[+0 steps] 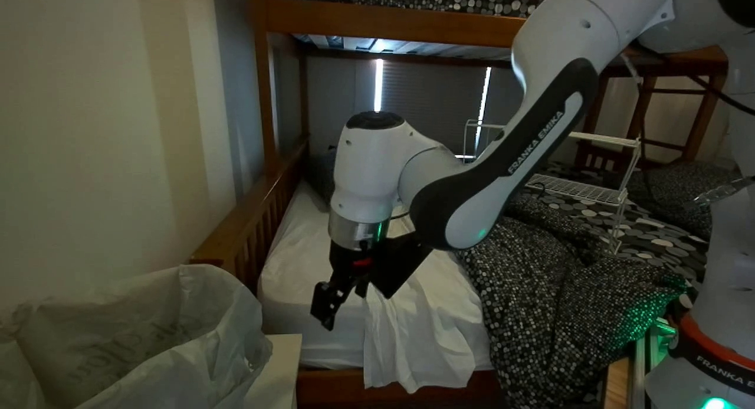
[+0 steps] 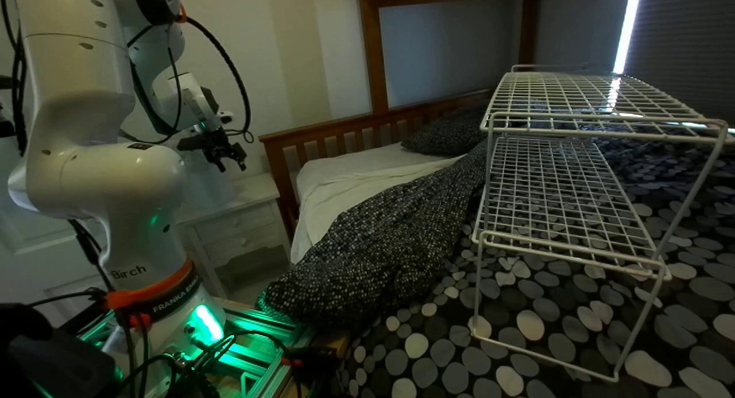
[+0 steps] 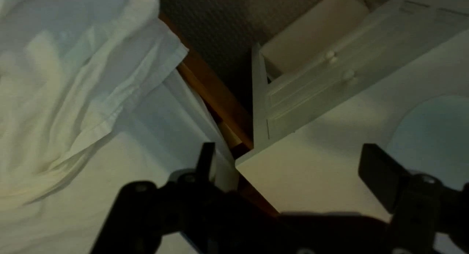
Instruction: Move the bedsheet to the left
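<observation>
The white bedsheet lies rumpled on the white mattress (image 1: 333,338), and its loose end (image 1: 407,344) hangs over the foot of the bed. The bedsheet also shows in an exterior view (image 2: 356,194), and its folds and hem fill the left of the wrist view (image 3: 73,85). My gripper (image 1: 344,300) is open with nothing between its fingers. It is raised near the foot of the bed, to the left of the loose end in that view. In the wrist view the open fingers (image 3: 289,151) span the mattress corner and a white nightstand top, apart from the bedsheet. It also shows small in an exterior view (image 2: 232,163).
A white nightstand (image 2: 247,191) stands beside the bed's foot. A large white bag (image 1: 177,344) is at front left. A wooden bed rail (image 1: 236,244) runs along the wall. A dark dotted comforter (image 1: 548,297) and a white wire rack (image 2: 574,185) lie on the other side.
</observation>
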### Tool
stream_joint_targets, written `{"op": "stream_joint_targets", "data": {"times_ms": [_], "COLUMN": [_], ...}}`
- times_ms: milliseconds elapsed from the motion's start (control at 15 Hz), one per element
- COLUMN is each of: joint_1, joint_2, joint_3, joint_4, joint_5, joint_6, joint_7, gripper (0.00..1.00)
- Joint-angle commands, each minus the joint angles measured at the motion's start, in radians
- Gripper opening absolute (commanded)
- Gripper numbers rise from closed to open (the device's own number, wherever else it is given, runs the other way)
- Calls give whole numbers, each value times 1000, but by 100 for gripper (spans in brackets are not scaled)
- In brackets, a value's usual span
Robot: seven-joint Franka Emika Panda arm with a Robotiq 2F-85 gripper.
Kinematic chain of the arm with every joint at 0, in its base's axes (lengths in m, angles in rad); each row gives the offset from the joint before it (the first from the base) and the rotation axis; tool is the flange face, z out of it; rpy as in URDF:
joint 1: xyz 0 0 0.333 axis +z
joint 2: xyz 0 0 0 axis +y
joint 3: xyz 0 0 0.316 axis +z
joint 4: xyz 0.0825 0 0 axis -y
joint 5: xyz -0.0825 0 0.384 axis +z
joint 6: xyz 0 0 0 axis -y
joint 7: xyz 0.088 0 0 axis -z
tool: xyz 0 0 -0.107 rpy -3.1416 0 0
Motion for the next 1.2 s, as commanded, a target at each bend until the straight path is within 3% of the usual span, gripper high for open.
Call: {"op": "stream_joint_targets", "data": {"times_ms": [0,333,667,733,1133], "joint_1": [57,0,-34,-32,-36], "joint_2": [-189,-371,-329,-346,-337], "joint_3": [-102,-167,-205,-198,-201], "joint_4": [-134,-342,-515,-454,-452], "joint_5": [-26,-98,130,50,60], "joint_6": [-43,141,469,366,391], "joint_7": [-151,-425,-837,-710,-730], "gripper": [100,100,100,100,100]}}
